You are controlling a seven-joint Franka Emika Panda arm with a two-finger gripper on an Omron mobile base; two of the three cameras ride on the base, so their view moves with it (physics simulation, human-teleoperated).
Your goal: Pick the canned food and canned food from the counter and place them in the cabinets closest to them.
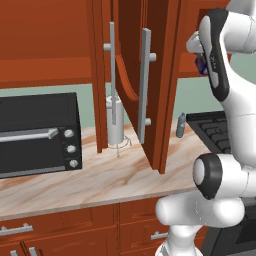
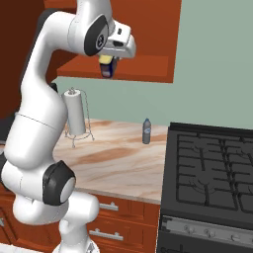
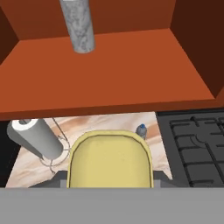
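In the left base view we see our white arm raised high at the right, the gripper point(image 1: 201, 64) up by the open red-brown wooden cabinet point(image 1: 165, 75) with long silver bar handles. A scrap of the squat dark blue can with a yellow label point(image 1: 201, 65) shows at the hand. Below lie the beige marbled counter point(image 1: 90, 180), a black oven point(image 1: 37, 134) at far left, a white paper towel roll on a wire stand point(image 1: 115, 122) and a small grey bottle point(image 1: 180, 125).

In the right base view the gripper point(image 2: 107, 66) is clamped on the can point(image 2: 106, 67), held in the air just before the cabinet's lowest shelf point(image 2: 123, 69). The black gas stove point(image 2: 212, 168) sits to the right.

In the hand view the can's yellow top point(image 3: 110, 159) sits between our fingers, the shelf board point(image 3: 100, 74) just beyond it.
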